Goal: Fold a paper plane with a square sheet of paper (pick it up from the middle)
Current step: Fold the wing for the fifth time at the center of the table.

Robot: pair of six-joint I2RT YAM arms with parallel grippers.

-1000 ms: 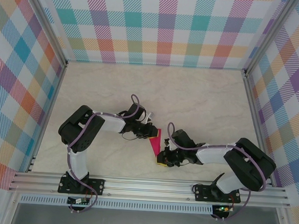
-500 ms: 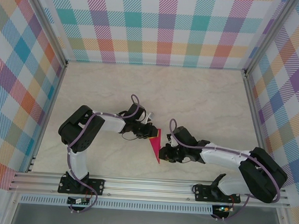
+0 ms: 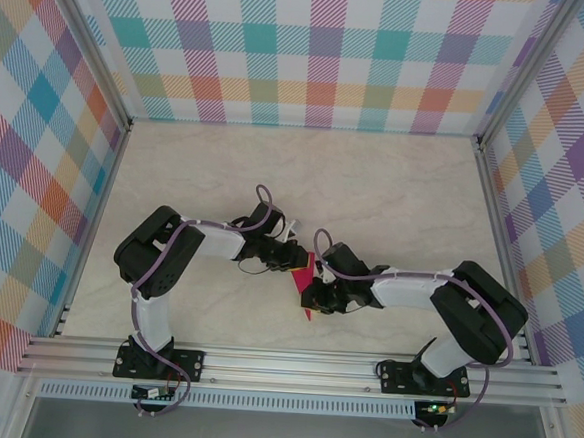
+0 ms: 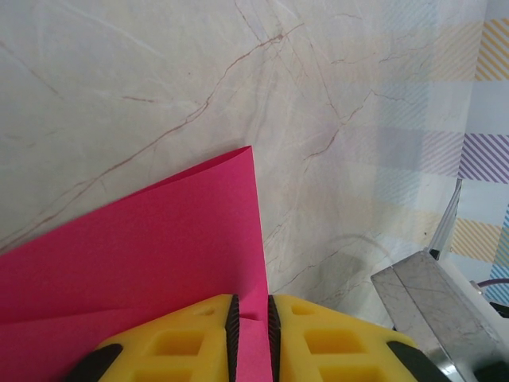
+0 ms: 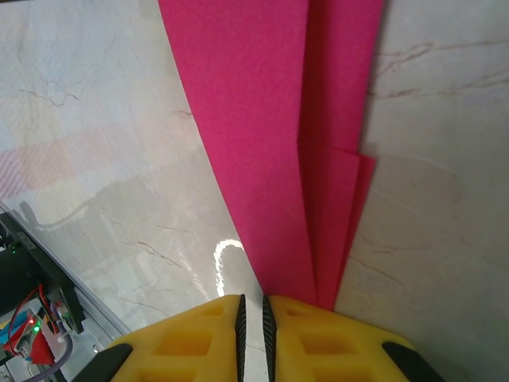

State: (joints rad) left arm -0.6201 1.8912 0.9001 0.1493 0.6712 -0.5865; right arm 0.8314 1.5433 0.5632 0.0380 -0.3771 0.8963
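Where plaid walls (image 3: pixel 324 51) enclose a marbled tabletop (image 3: pixel 395 186), folded paper (image 3: pixel 304 271) shows.

No legible text, labels or numbers anywhere

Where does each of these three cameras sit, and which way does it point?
Top camera: fixed above and behind the arm bases, looking down on the marble table; left arm and right arm meet at the folded pink paper.
Left wrist: on the left arm, looking along the left gripper, whose yellow fingers stand slightly apart over the paper.
Right wrist: on the right arm, looking past the right gripper at the paper's folded layers.
Shared: all see paper and table.
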